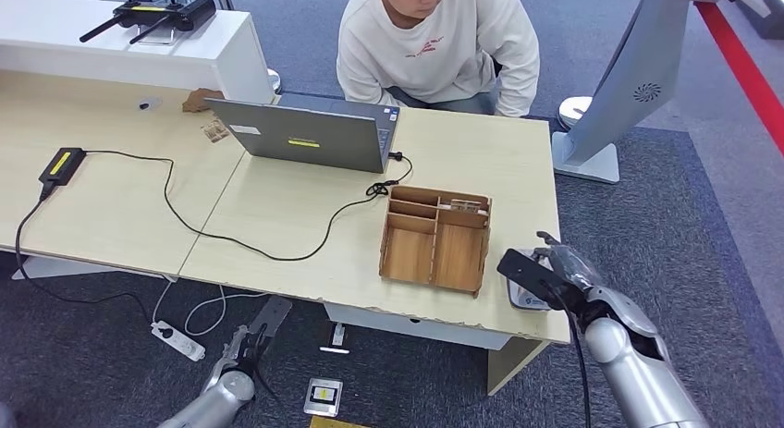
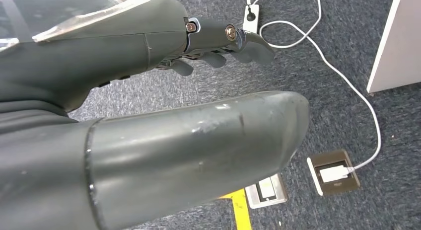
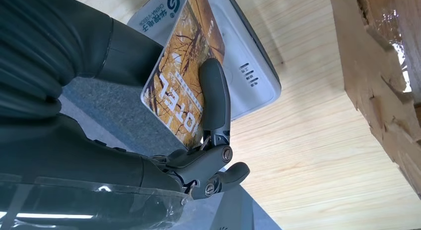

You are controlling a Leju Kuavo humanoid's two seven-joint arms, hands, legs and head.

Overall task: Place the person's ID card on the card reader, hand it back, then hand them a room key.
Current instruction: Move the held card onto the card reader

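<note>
Your right hand (image 3: 198,155) sits at the near right corner of the desk (image 1: 305,234), clamped on a card (image 3: 186,66). The card is pinned flat between the thick thumb and one dark finger (image 3: 214,93) laid across its printed face. That face shows an autumn-tree picture and large letters that read "HOTEL", so this looks like the room key rather than an ID card, though part of the print is covered.

Directly beyond the card, on the desk, lies a white card reader (image 3: 248,66) with a blue logo; the card's far edge overlaps it in the right wrist view, but you cannot tell whether the two touch. Just past the hand toward the desk's middle stands a wooden compartment organizer (image 1: 434,238). Farther ahead an open grey laptop (image 1: 310,132) faces away from you, and behind it a person in a white sweatshirt (image 1: 434,40) sits at the far edge.

Your left hand (image 2: 218,46) hangs below desk level over the carpet, holding nothing, fingers open and nearly straight.

Judged from the card's place over the reader, the step in hand is probably holding the card at the reader. The next move calls for lifting the card clear of the reader, carrying it forward past the organizer and laptop, and offering it toward the person with the grip kept firm until they take it.
</note>
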